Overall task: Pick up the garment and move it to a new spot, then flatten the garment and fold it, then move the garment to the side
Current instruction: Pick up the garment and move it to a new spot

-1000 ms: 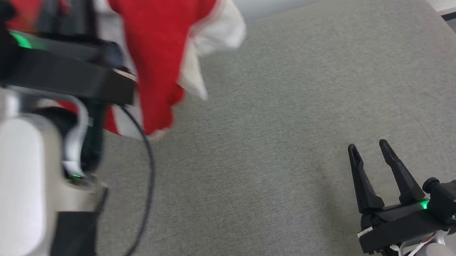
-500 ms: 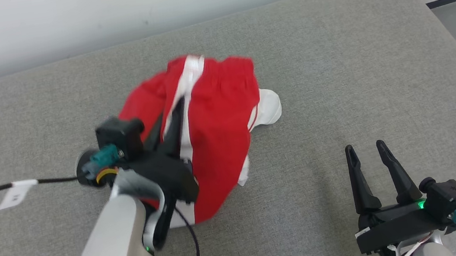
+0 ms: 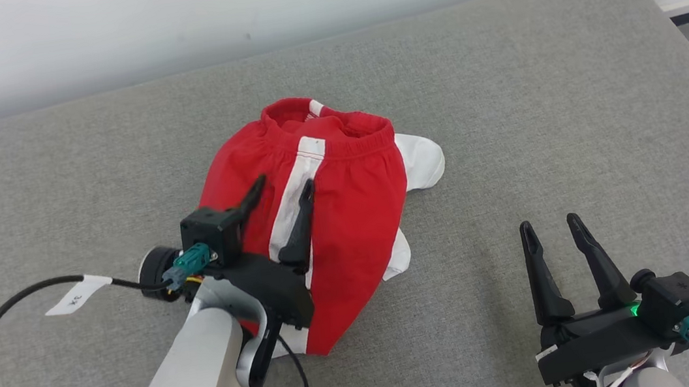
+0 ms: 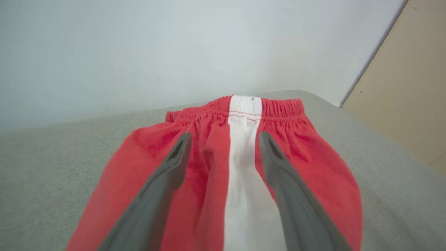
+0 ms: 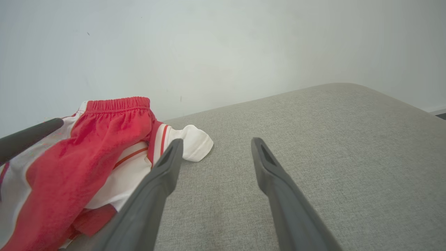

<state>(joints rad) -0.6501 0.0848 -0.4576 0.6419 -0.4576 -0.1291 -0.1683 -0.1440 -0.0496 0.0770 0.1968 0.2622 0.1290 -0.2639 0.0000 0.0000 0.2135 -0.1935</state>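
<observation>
Garment point(image 3: 354, 218) heaped on cushion point(image 3: 536, 97) — bare fabric right, to rounded edge. Left gripper point(image 3: 284, 184) spread over garment, holding nothing; right gripper point(image 3: 548, 223) wide, empty. Cable tag point(image 3: 76, 296) unreadable.

Garment point(image 3: 359, 231): red, 1 white stripe down from the gathered waistband; white parts with thin red lines at its side.
Cushion point(image 3: 536, 97): plain pale grey weave.
Wall point(image 3: 166, 25): white.
Left gripper point(image 3: 285, 183), right gripper point(image 3: 548, 223): black.
Plug point(image 3: 192, 261) beside left gripper: teal.
</observation>
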